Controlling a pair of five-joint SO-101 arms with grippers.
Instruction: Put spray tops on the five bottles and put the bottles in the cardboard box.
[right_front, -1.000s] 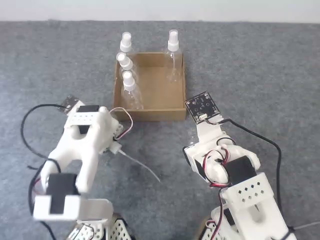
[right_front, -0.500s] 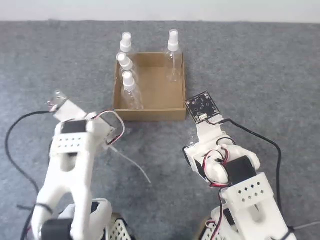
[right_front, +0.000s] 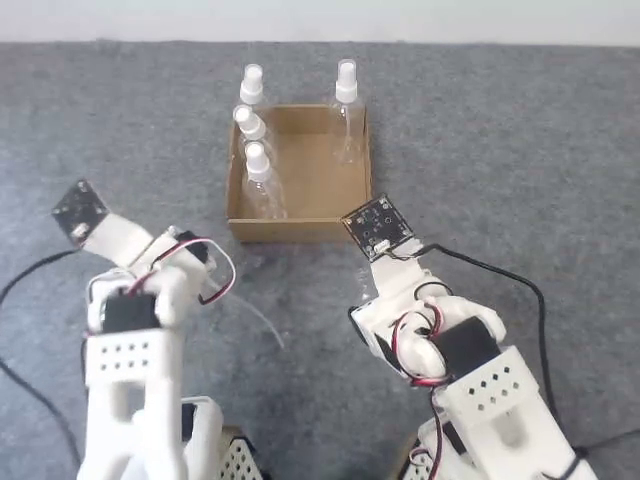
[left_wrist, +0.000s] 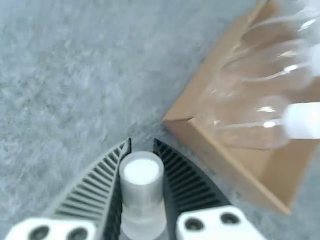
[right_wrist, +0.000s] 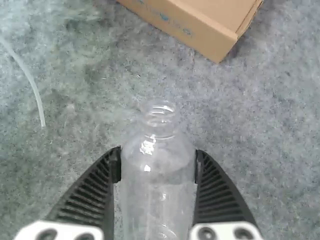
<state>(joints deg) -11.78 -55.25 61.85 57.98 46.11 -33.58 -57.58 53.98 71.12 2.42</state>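
The cardboard box (right_front: 300, 178) stands at the back centre with several clear bottles (right_front: 259, 170) upright in it, each wearing a white spray top. My left gripper (left_wrist: 141, 144) is shut on a loose white spray top (left_wrist: 142, 192), just off the box's near corner (left_wrist: 176, 119). The spray top's thin dip tube (right_front: 262, 322) trails over the carpet. My right gripper (right_wrist: 158, 152) is shut on a clear bottle (right_wrist: 160, 125) with an open neck. That neck points at the box's front wall (right_wrist: 200, 22).
Grey carpet (right_front: 520, 150) covers the whole table, with free room to the left and right of the box. A black cable (right_front: 520, 285) loops beside the right arm, and red and white wires (right_front: 215, 270) hang off the left arm.
The left arm has pulled back to the left with the spray top, and the tube dragged along with it. The right arm has shifted slightly left with its bottle.
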